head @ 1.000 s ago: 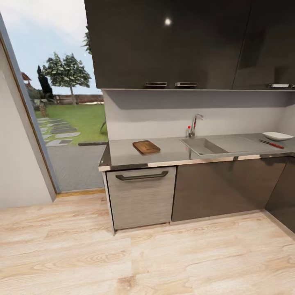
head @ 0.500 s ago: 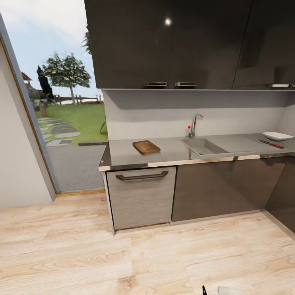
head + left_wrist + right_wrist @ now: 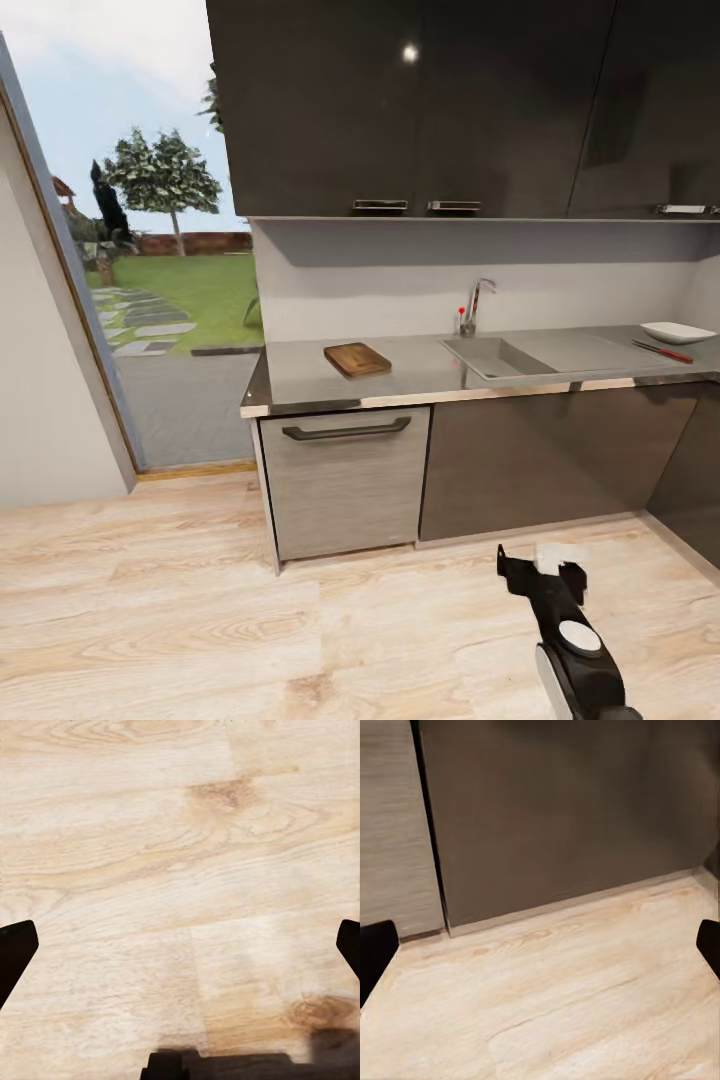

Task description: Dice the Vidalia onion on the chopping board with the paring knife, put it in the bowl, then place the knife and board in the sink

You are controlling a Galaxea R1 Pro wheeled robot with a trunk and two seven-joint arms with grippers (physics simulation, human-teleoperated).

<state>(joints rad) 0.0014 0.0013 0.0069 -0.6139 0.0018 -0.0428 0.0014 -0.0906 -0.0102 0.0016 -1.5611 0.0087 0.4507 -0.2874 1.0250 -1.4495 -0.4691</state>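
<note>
The brown chopping board [image 3: 357, 359] lies on the grey countertop [image 3: 300, 378], left of the steel sink [image 3: 497, 357] and its chrome tap [image 3: 474, 305]. The Vidalia onion is hidden from this angle. At the far right the white bowl [image 3: 677, 331] stands with the red-handled paring knife [image 3: 662, 351] just in front of it. My right gripper [image 3: 541, 566] hovers low over the wood floor, well short of the counter, facing the dark cabinet base [image 3: 562, 817]; its fingers [image 3: 375, 952] are wide apart and hold nothing. My left gripper [image 3: 180, 945] is open too, pointing down at floor planks.
A grey drawer front with a dark handle [image 3: 346, 430] sits under the board. Black wall cabinets [image 3: 450, 110] hang above the counter. A tall glass opening [image 3: 160, 300] onto a garden is at the left. More dark cabinets [image 3: 692, 470] close the right corner.
My right arm has risen into the head view from the bottom edge and now reaches toward the cabinets. The kitchen and the things on the counter have not moved.
</note>
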